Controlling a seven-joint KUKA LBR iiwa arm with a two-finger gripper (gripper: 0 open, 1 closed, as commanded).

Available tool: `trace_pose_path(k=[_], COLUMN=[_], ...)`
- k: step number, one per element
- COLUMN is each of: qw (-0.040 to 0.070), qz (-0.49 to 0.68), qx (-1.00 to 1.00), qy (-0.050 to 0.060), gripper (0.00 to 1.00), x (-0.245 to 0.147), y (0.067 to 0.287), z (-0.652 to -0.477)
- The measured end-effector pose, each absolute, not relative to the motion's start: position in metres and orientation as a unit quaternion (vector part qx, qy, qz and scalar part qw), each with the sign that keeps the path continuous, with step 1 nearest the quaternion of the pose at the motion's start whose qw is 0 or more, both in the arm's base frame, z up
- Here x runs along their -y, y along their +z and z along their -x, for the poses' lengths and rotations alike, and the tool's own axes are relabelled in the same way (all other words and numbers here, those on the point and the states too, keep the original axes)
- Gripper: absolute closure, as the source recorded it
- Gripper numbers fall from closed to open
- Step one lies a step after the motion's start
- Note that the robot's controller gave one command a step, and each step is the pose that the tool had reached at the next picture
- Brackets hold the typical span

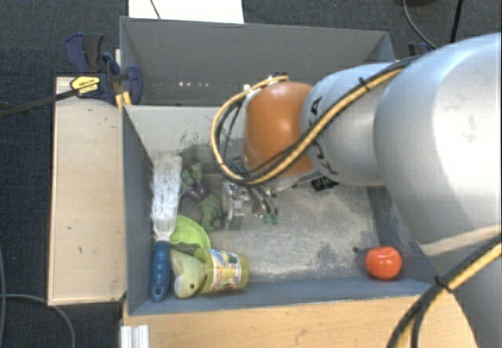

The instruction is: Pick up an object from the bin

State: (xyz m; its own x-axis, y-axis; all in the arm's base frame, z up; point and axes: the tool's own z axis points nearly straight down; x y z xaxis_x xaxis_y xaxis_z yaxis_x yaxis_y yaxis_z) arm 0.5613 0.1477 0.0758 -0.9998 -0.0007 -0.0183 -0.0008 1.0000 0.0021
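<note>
item: arm (423, 127), smooth pale grey casing, thick and rounded. reaches in from the right and bends down over the left-centre of the bin (251, 64). the wrist carries a glossy orange cover (274, 131), dome-shaped, with black and yellow cables (235, 174) looped round it.

item: gripper (252, 207), small metal parts below the cover, pointing down, low over the scuffed, dusty floor. whether it is open or closed cannot be told; nothing can be seen held in it.

item: green and purple clump (200, 193), soft and leafy-looking, crumpled. just beside the gripper on its left, the nearest thing to it.

item: brush (165, 186), long strip of white bristles with a blue plastic handle, lying along the left wall.

item: soft toy (188, 241), lime green, rounded, matt. front left corner, touching the brush.

item: can (226, 271), short cylinder on its side, printed label, against the toy at the front wall.

item: ball (383, 262), red-orange, round, shiny. front right, well apart from the rest.
</note>
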Motion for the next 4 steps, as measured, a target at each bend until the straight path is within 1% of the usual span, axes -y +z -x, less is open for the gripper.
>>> trace_pose_path(k=[1, 2, 3, 4], qw=[-0.002, 0.001, 0.001, 0.005], qz=[0.004, 0.005, 0.005, 0.034], qx=[-1.000, -1.000, -1.000, -0.999], qy=[0.000, 0.000, 0.000, 0.001], gripper=[1.00, 0.00, 0.00, 0.00], x=[-0.126, -0.082, -0.082, -0.113], y=[0.126, 0.192, 0.192, 0.140], z=[-0.549, -0.561, -0.561, -0.577])
